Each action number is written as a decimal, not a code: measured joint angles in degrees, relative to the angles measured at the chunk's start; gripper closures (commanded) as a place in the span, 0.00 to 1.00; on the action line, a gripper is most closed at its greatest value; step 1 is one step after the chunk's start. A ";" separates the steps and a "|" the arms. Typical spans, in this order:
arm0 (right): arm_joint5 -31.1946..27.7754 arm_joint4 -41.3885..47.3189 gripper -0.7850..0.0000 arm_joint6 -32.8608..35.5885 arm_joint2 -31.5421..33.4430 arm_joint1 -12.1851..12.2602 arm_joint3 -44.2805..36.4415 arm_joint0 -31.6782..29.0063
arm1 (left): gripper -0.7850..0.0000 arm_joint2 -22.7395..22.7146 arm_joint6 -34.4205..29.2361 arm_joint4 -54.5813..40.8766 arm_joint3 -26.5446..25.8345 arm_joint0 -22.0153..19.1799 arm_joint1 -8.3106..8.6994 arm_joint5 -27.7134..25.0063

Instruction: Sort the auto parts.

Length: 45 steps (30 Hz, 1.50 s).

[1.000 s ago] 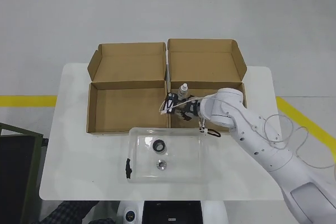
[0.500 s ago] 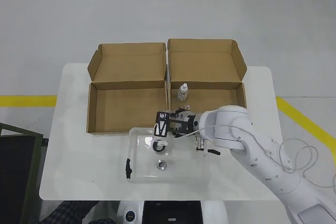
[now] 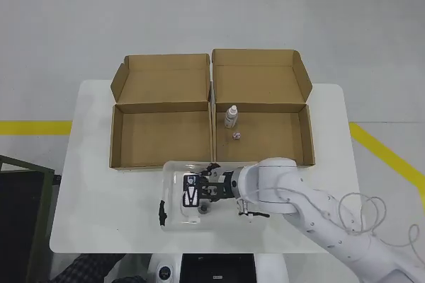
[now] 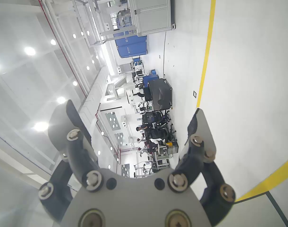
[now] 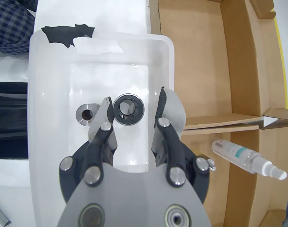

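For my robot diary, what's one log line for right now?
right pincer: open, straddling black ring | black ring: in clear bin, beside silver part | spray bottle: in cardboard box | left pincer: open, empty

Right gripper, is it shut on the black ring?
No, the right gripper is open, fingers either side of the black ring in the clear bin.

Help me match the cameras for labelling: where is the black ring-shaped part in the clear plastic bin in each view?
Top view: black ring-shaped part in the clear plastic bin, under the right tool.
Right wrist view: ring between the open tool's fingers.
Left wrist view: faces away, toward the factory hall.
Shared landmark: black tape patch on the bin's rim.
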 measured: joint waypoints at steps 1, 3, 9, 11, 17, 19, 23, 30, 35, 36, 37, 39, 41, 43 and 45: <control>-0.26 -0.18 0.56 -0.16 -0.36 -0.06 0.31 -0.03 | 0.00 0.00 0.00 0.00 0.00 0.00 0.00 0.00; -0.75 -0.76 0.55 -0.34 -1.12 -0.21 1.08 0.00 | 0.00 0.00 0.00 0.00 0.00 0.00 0.00 0.00; -0.94 -1.61 0.53 -1.30 -2.21 -0.59 3.01 0.15 | 0.00 0.00 0.00 0.00 0.00 0.00 0.00 0.00; -0.84 -1.85 0.51 -1.66 -2.28 -0.67 3.53 0.21 | 0.00 0.00 0.00 0.00 0.00 0.00 0.00 0.00; -0.52 -2.67 0.44 -2.24 -2.36 -0.89 4.92 0.41 | 0.00 0.00 0.00 0.00 0.00 0.00 0.00 0.00; -0.45 -2.86 0.42 -2.32 -2.42 -0.97 5.28 0.45 | 0.00 0.00 0.00 0.00 0.00 0.00 0.00 0.00; -0.28 -3.12 0.40 -2.41 -2.55 -1.11 6.03 0.42 | 0.00 0.00 0.00 0.00 0.00 0.00 0.00 0.00; -0.30 -3.17 0.40 -2.73 -2.92 -1.41 7.58 0.34 | 0.00 0.00 0.00 0.00 0.00 0.00 0.00 0.00; -0.39 -3.08 0.39 -3.40 -3.31 -1.72 9.08 0.53 | 0.00 0.00 0.00 0.00 0.00 0.00 0.00 0.00; -0.42 -3.05 0.39 -3.57 -3.43 -1.81 9.47 0.64 | 0.00 0.00 0.00 0.00 0.00 0.00 0.00 0.00; -0.44 -3.04 0.38 -3.70 -3.51 -1.89 9.75 0.75 | 0.00 0.00 0.00 0.00 0.00 0.00 0.00 0.00; -0.46 -2.92 0.38 -4.15 -3.67 -2.07 10.46 0.96 | 0.00 0.00 0.00 0.00 0.00 0.00 0.00 0.00; -0.49 -2.76 0.40 -4.62 -3.77 -2.22 11.20 1.17 | 0.00 0.00 0.00 0.00 0.00 0.00 0.00 0.00; -0.54 -2.58 0.40 -5.23 -3.90 -2.42 12.18 1.41 | 0.00 0.00 0.00 0.00 0.00 0.00 0.00 0.00; -0.80 -2.33 0.40 -5.86 -4.18 -2.65 13.40 1.70 | 0.00 0.00 0.00 0.00 0.00 0.00 0.00 0.00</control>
